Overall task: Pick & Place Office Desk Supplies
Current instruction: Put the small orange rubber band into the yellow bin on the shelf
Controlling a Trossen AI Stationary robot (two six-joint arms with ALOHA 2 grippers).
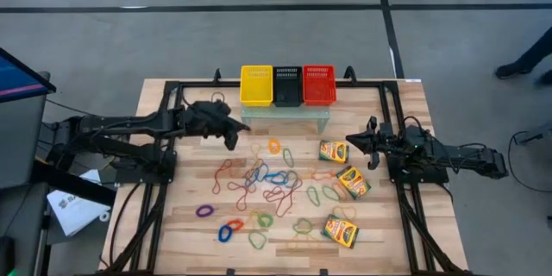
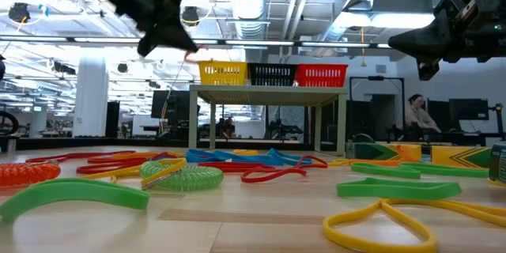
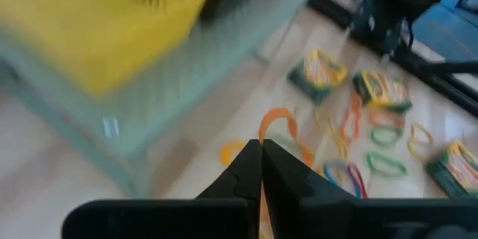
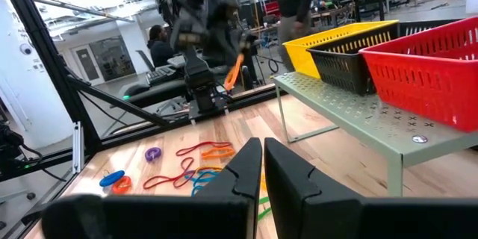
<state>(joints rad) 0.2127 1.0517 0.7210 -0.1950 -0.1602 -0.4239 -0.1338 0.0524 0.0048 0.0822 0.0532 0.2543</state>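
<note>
- Nearest me on the tabletop [image 1: 181, 233], along the front edge, I see loose rubber bands [image 1: 259, 181]: purple, blue, red and green loops toward the front left, and a yellow one near the front middle.
- One crayon box [image 1: 341, 231] lies toward the front right, with green and yellow loops just beside it.
- Mid-table, the tangle of red, orange and blue bands spreads across the centre; two more crayon boxes lie to its right, one [image 1: 353, 182] in the middle and one [image 1: 333, 151] farther back.
- My right gripper [image 1: 351, 141] hangs above the right side of the tabletop, near the farthest crayon box. Its fingers are pressed together and I see nothing between them.
- My left gripper [image 1: 231, 141] is raised over the left-centre of the tabletop, in front of the shelf. Its fingers are closed on an orange rubber band [image 4: 234, 69], which dangles from the tips clear of the wood.
- At the far edge stands a small green shelf [image 1: 285, 114] carrying the yellow basket [image 1: 256, 84], black basket [image 1: 287, 85] and red basket [image 1: 319, 84] side by side.
</note>
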